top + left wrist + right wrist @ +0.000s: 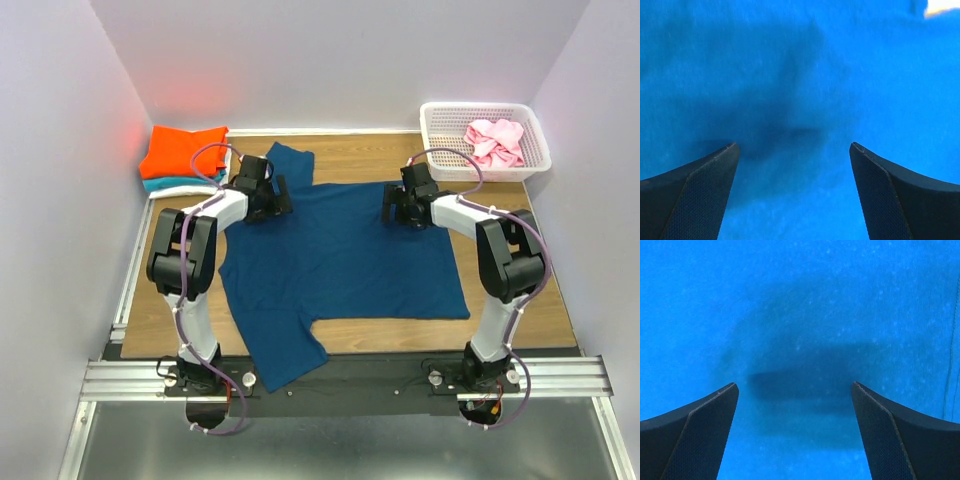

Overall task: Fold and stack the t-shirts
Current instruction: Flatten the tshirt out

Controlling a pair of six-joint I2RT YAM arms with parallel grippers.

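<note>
- The blue shirt (340,260) lies flat mid-table, its length running left to right.
- The left gripper (268,197) and right gripper (402,207) both gape wide and empty, right over its far edge.

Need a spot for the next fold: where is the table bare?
Bare wood: the far strip between the folded stack and the basket, and the right side beside the blue t-shirt. The middle is crowded: left gripper and right gripper open over that shirt.
</note>
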